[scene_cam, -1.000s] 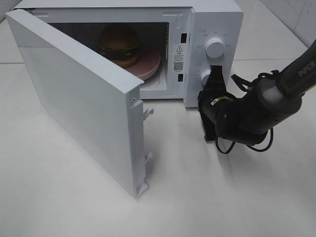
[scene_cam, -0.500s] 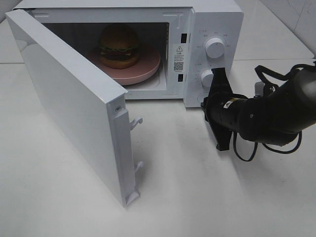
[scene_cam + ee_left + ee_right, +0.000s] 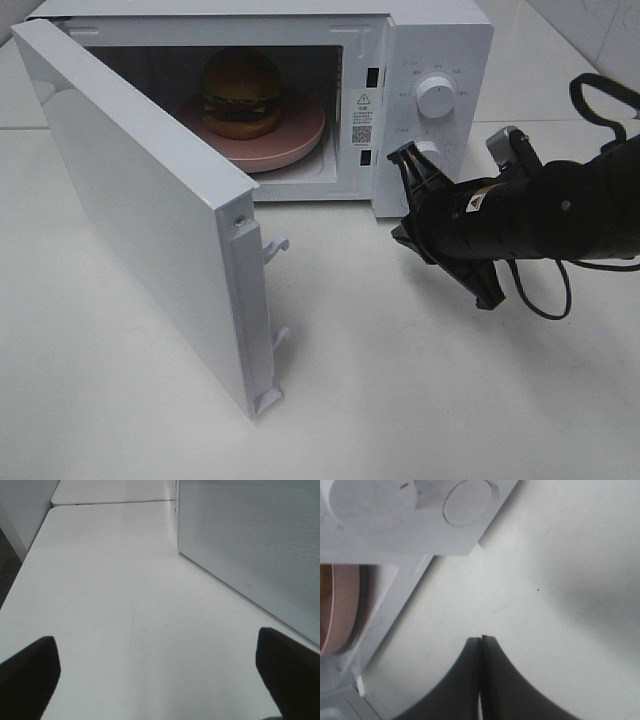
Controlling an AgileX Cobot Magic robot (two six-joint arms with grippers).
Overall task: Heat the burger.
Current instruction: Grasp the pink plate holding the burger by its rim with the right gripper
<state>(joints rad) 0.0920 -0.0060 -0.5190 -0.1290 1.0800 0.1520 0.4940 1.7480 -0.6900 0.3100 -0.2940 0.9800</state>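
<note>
The burger (image 3: 241, 93) stands on a pink plate (image 3: 300, 135) inside the white microwave (image 3: 440, 40), whose door (image 3: 140, 200) hangs wide open to the left. My right gripper (image 3: 398, 232) is shut and empty, low in front of the control panel, just below the lower knob (image 3: 428, 152). In the right wrist view its shut fingertips (image 3: 481, 640) point at the table near the microwave's front corner; the plate's edge (image 3: 340, 610) shows there, and so does a bit of the burger. My left gripper (image 3: 157, 652) is wide open over bare table beside the door's meshed panel (image 3: 250, 545).
The upper knob (image 3: 435, 97) sits above the lower one on the panel. A round button (image 3: 470, 502) lies beside a knob (image 3: 370, 500) in the right wrist view. The open door's latch hooks (image 3: 272, 245) stick out toward the table's middle. A loose cable (image 3: 590, 95) loops off the right arm.
The door swung wider open in the first half second, then stayed. My right gripper has come off the button below the lower knob, turned, and drawn back and down from the panel.
</note>
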